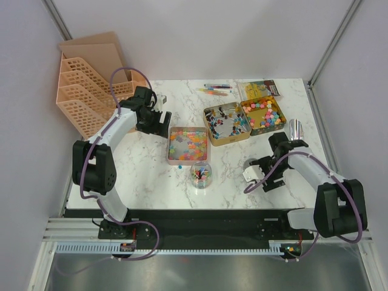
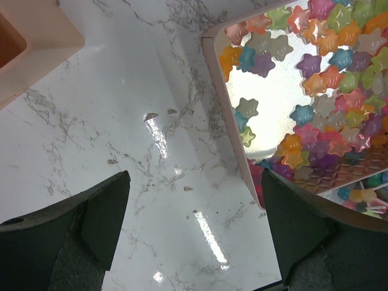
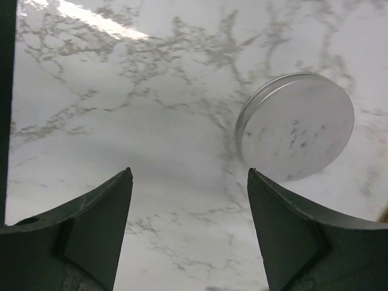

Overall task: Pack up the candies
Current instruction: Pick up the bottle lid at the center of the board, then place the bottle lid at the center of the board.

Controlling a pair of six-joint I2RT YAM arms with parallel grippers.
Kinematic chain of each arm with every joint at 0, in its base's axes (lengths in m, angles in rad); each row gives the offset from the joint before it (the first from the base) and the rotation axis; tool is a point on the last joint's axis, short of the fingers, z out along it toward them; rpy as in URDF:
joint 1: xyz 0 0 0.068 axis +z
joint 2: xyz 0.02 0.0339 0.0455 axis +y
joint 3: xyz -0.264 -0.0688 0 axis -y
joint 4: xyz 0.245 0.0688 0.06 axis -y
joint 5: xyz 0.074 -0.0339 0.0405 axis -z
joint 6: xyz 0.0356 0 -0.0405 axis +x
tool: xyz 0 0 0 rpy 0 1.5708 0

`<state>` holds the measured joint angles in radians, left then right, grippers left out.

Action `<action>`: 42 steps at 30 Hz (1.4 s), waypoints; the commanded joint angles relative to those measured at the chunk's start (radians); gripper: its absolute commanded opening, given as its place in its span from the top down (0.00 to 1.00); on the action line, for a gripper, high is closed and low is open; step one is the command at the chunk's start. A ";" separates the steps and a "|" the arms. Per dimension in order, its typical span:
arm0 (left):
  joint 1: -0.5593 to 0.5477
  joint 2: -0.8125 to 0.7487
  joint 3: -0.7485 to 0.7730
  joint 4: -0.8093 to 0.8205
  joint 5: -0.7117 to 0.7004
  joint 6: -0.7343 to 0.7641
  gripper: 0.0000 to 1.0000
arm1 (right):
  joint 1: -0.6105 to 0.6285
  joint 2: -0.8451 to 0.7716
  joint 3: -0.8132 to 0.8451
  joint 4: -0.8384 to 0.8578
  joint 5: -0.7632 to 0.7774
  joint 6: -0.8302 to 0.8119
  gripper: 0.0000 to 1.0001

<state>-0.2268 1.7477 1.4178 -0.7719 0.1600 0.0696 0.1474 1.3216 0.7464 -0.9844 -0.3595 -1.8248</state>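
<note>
The marble surface [image 1: 145,176] carries peach file racks [image 1: 91,91] at its far left corner. Toward the far right corner, two gold tins sit side by side and touching: one [image 1: 230,141] holds small lollipop-like candies [image 1: 225,121] on white sticks, the other [image 1: 267,130] holds bright bead-like ones [image 1: 264,114]. A pink tray [image 1: 169,145] at the middle holds glossy star-shaped candies [image 2: 315,79], and a small clear jar [image 1: 201,174] of sweets stands just nearer the near edge.

The left gripper [image 2: 195,194] hangs wide apart and empty beside the tray's left rim. The right gripper [image 3: 189,182] is also spread and empty over bare marble, with a round silver lid [image 3: 297,127] just beside it.

The stars look light, hard and slick, so they would likely squirt out of a pinch. A grip across the flat faces seems safest, or moving the whole tray by its rim. The lollipop-like ones could be taken by their sticks.

A printed panel [image 1: 260,89] behind the tins is too small to read, and no other writing shows.
</note>
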 commanded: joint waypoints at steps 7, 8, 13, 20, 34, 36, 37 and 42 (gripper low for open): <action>0.001 -0.073 -0.098 0.065 -0.033 0.013 0.02 | 0.236 0.000 0.485 -0.123 -0.062 0.229 0.19; 0.004 -0.079 -0.111 0.071 -0.033 0.013 0.02 | 0.262 0.017 0.511 -0.126 -0.055 0.252 0.21; 0.004 -0.122 -0.128 0.077 -0.040 0.018 0.02 | 0.379 0.093 0.594 -0.100 -0.026 0.349 0.22; 0.004 -0.169 -0.148 0.075 -0.031 0.018 0.02 | 0.337 0.252 0.617 -0.059 0.027 0.542 0.14; 0.004 -0.168 -0.155 0.077 -0.045 0.019 0.02 | 0.196 0.577 0.709 0.041 0.025 0.685 0.66; 0.004 -0.165 -0.155 0.075 -0.046 0.019 0.02 | 0.195 0.590 0.708 0.071 0.024 0.706 0.69; 0.004 -0.162 -0.155 0.077 -0.048 0.019 0.02 | 0.195 0.594 0.705 0.081 0.021 0.711 0.72; 0.004 -0.148 -0.149 0.075 -0.048 0.021 0.02 | 0.195 0.622 0.659 0.130 0.040 0.740 0.77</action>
<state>-0.2256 1.5970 1.2655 -0.7227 0.1284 0.0696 0.3447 1.9316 1.4155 -0.9058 -0.3157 -1.1240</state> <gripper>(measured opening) 0.982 0.244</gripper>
